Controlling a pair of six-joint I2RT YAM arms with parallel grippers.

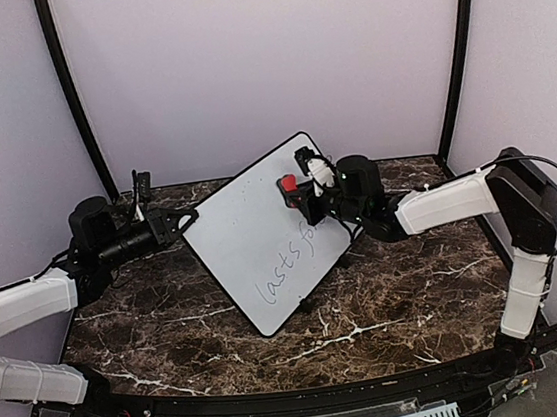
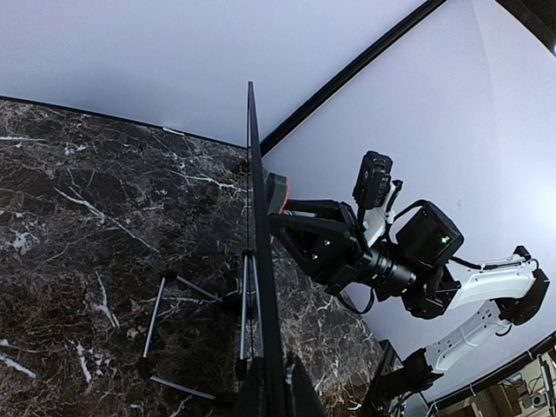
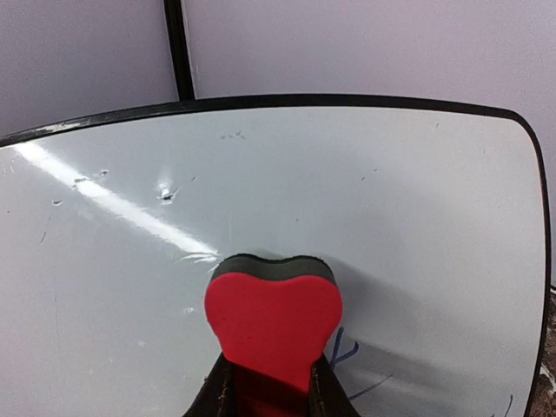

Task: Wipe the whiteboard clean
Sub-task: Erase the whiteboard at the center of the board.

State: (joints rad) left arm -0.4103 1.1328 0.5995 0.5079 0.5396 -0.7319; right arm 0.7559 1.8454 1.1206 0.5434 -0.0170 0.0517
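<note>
The whiteboard stands near the middle of the bench, tilted back and turned so that one rounded corner points up toward the rear wall and the opposite corner points down toward the arms. Its white face looks up and toward the right arm. Dark handwritten writing runs along its lower right part, while the upper part of the face is mostly wiped, with only faint specks and a bright streak of glare. Seen edge-on from the left wrist, the board is a thin dark line, and behind it thin metal legs of a stand spread on the marble; the board seems to lean on this stand, though the contact itself is hidden.

The left fingers are closed on the board's left edge, one on each side of the frame. The right fingers are closed around a red eraser with a dark pad, and they press that pad flat against the board's face in its upper right area, just above a few blue marker strokes.

The bench is dark marble with white veins, enclosed by pale walls with black corner posts
</note>
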